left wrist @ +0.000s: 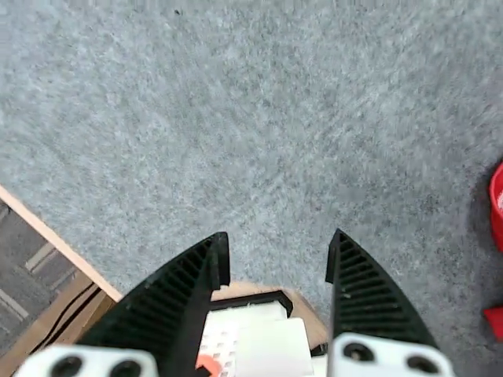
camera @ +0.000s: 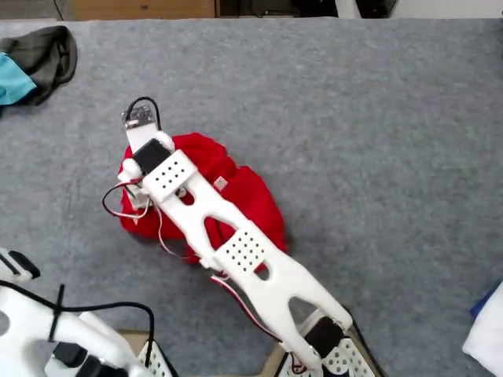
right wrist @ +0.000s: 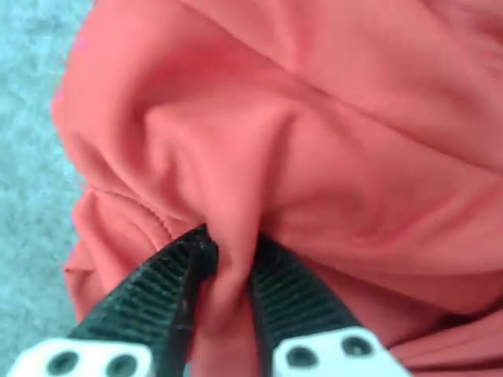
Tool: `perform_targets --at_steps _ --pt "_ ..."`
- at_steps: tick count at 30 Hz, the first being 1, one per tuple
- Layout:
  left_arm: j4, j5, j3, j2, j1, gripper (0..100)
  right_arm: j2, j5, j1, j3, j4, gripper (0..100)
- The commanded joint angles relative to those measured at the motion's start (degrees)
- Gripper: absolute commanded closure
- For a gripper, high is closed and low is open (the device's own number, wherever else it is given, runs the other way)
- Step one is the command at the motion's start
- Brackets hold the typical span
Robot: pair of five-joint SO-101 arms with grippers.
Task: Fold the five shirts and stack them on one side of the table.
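A: Where's the red shirt (camera: 255, 196)?
B: Crumpled in a heap, left of centre on the grey table (camera: 377, 118).
A: Right gripper (right wrist: 228, 263)?
B: Clamped on a raised fold of the red fabric, cloth squeezed btwn the black fingers (right wrist: 295, 294).
A: Left gripper (left wrist: 275, 259)?
B: Jaws spread apart, over bare grey felt by the table's wooden edge.
A: Other clothes?
B: Dark grey + teal bundle (camera: 35, 55) at the far-left corner. White and blue cloth (camera: 489, 326) at the right edge, well apart from the red one.

Red shirt (right wrist: 314, 141): the soft, matt, creased cloth you see;
Table (camera: 354, 118): rough grey felt-like covering;
Right gripper (right wrist: 234, 243): ribbed black plastic.
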Motion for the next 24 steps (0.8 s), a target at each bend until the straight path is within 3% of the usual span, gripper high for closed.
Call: perform_targets --at_steps 1,8,17,24 --pt "-2.81 -0.62 1.41 -3.3 -0.53 79 -0.84 0.0 3.38 -3.56 0.44 99.2" --pt "-3.43 -0.62 3.43 -4.53 0.7 79 -11.74 3.87 9.54 -6.64 0.44 99.3" --pt "-3.08 -0.26 3.25 -4.7 11.34 79 -22.64 6.42 21.93 -6.73 0.44 99.3" --pt "-3.25 3.25 3.34 -4.7 18.2 79 -29.41 6.42 24.04 -6.9 0.44 99.3"
